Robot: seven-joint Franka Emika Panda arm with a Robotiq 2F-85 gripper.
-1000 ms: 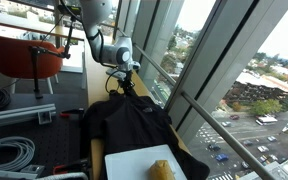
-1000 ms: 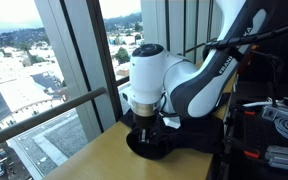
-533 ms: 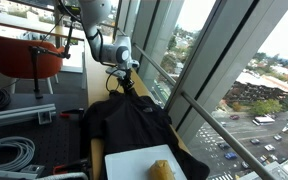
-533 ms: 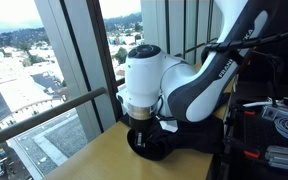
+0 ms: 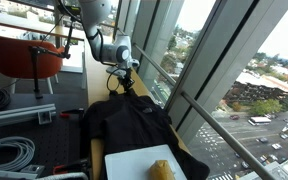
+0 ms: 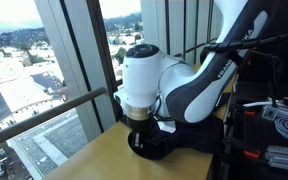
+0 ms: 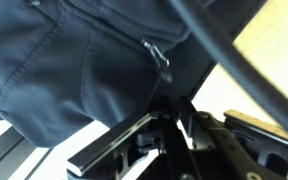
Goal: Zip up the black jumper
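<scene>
Resting my fingers (image 7: 124, 142) on the black jumper (image 5: 124, 125) close to its zip pull (image 7: 157, 55); they are nearly shut

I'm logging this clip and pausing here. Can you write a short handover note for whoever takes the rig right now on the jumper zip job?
Gripper: low over the window end of the black jumper; it is nearly shut.
Jumper: rumpled on the table, partly under the white board.
Zip: the wrist view shows the zip pull just ahead of the fingers; contact is unclear.
Done: the arm is at the zip.
Left: confirm the grip on the pull, then probably draw the zip closed.
</scene>
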